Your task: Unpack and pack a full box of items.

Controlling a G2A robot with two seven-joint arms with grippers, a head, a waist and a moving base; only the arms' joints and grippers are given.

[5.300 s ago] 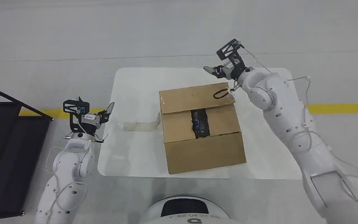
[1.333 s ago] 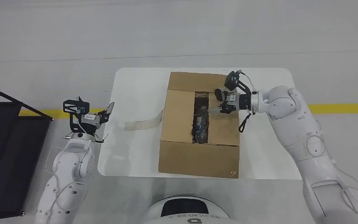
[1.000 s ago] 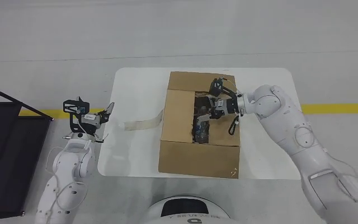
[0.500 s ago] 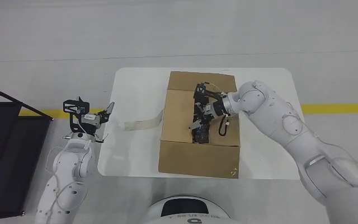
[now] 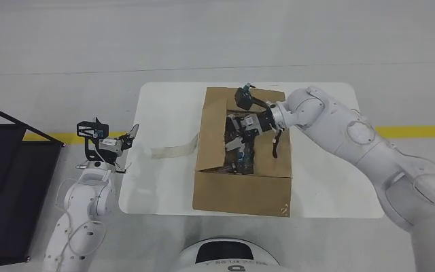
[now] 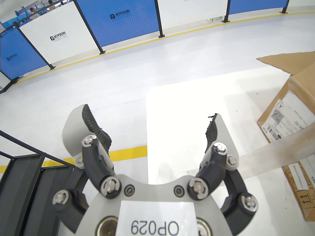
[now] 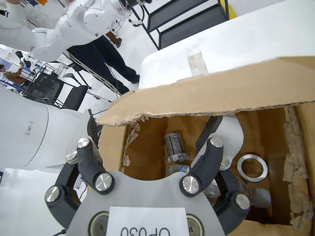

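Wide open and empty, the right pincer (image 7: 152,124) sits under the box (image 5: 241,183) flap (image 7: 209,94) at frame centre; I judge it best to lift outward gently. The left pincer (image 6: 149,114) is also open and empty.

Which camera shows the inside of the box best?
The right wrist view: it looks straight into the box, showing a metal ring and a grey cylinder. The top view shows a dark gap partly covered by the right gripper. The left wrist view shows its labelled outer side.
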